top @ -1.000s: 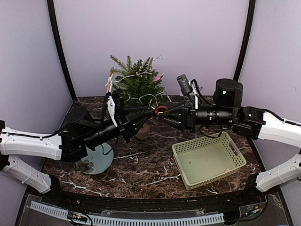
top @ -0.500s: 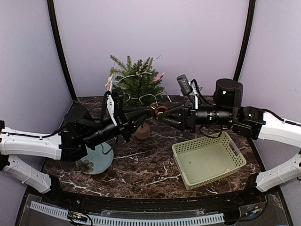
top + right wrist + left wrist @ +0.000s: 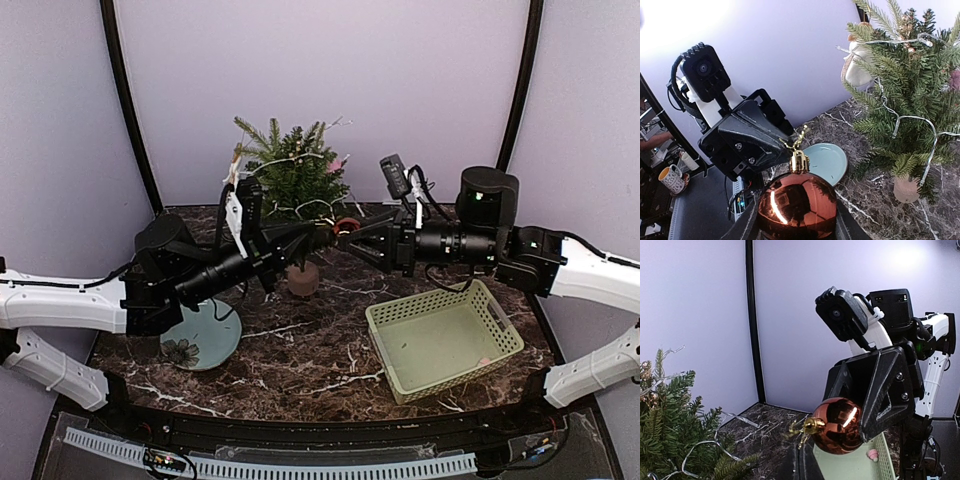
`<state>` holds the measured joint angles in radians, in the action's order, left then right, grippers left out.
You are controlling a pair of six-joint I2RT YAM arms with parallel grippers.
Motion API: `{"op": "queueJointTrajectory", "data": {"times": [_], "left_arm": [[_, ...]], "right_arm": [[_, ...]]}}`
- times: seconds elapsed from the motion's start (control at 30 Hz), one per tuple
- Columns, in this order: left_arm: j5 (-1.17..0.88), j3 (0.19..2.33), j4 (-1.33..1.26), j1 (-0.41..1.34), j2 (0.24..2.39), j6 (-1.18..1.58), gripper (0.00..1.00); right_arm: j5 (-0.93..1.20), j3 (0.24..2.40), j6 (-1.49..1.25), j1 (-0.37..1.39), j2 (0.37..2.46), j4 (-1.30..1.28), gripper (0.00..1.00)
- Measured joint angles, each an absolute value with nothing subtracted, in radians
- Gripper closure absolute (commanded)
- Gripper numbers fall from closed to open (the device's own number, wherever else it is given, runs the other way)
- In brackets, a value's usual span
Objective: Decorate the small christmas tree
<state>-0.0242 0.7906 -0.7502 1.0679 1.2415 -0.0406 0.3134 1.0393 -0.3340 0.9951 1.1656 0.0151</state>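
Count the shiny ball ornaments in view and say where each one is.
1. The copper ball sits clamped in the right gripper, beside the small christmas tree; its branches may hide others.

Tree: I see it mid-back on the worktop.
Plate: front-left of the tree.
Basket: front-right of the tree.
Bauble: in my right end effector, beside the tree.

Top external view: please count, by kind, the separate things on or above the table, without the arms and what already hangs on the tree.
small christmas tree: 1
copper-red bauble: 1
plate: 1
basket: 1
small pink item in the basket: 1
Total: 5
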Motion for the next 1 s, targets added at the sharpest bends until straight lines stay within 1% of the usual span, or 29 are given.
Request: {"op": "queueJointTrajectory", "data": {"times": [0.37,0.67,1.0], "left_arm": [[0.004,0.871,-0.618,1.016,1.233,-0.044,1.0],[0.051,0.959,-0.519,0.985,1.233,-0.07,1.0],[0.115,1.0,-0.45,0.951,1.248,-0.074,1.0]], "right_arm": [[0.24,1.103,-0.288,0.986,1.216,0.014,0.76],[0.204,1.229,-0.252,0.968,1.327,0.012,0.76],[0.155,1.371,-0.222,0.96,1.447,-0.024,0.76]]}}
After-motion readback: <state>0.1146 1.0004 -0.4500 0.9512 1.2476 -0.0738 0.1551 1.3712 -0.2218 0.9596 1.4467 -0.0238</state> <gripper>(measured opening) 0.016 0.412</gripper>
